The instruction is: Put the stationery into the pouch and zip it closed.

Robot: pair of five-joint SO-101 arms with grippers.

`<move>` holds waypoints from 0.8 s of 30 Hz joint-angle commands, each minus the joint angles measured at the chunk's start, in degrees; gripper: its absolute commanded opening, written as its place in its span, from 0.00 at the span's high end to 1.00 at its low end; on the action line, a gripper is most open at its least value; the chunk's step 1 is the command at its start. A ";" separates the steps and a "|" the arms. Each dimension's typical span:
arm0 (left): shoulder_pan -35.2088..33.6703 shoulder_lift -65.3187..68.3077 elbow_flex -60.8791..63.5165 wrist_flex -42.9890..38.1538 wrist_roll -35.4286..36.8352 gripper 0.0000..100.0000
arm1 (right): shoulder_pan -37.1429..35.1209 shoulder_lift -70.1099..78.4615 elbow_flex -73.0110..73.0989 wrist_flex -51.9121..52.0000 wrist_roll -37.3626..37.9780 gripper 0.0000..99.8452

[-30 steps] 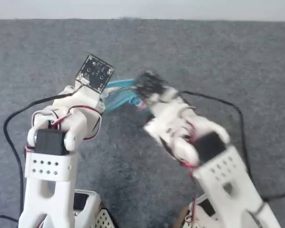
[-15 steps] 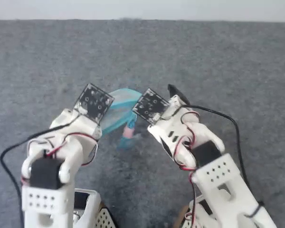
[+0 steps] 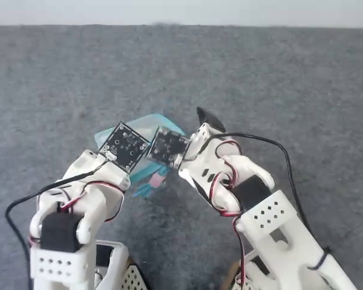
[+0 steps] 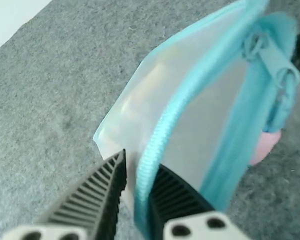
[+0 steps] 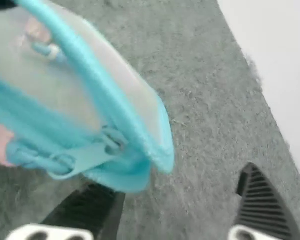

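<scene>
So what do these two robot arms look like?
Left arm and right arm are white plastic with rows of small holes, black motors at joints, thin red and black wires, a square black circuit board near each wrist. Fingers are black and ribbed.

A grey, felt-like carpeted desk spreads across the whole scene. Along its far edge runs a plain, pale white wall, evenly lit.

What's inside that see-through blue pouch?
A pink item hangs outside the pouch from its zipper pull; what is inside I cannot tell. The cloudy wall hides anything inside.
</scene>
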 commanded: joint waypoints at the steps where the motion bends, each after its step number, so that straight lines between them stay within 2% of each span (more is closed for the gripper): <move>1: 0.09 -0.18 0.48 0.79 -0.97 0.99 | -1.27 -4.00 -4.31 3.30 7.30 0.63; 4: 0.09 -0.18 0.48 0.79 -0.97 0.99 | -3.74 -4.18 -4.22 6.20 12.04 0.63; 8: 0.09 -0.09 0.48 0.79 -0.97 0.99 | -7.43 -4.18 -4.22 6.99 12.75 0.64; 13: 0.09 0.00 0.48 0.79 -0.97 0.99 | -9.45 -4.18 -4.04 5.05 12.66 0.77; 19: 0.09 0.00 0.48 0.88 -0.97 0.99 | -9.10 -4.18 -4.22 4.97 9.49 0.99; 24: 0.09 0.00 0.22 0.88 -0.88 0.99 | -6.64 -4.18 -4.75 5.14 6.42 0.99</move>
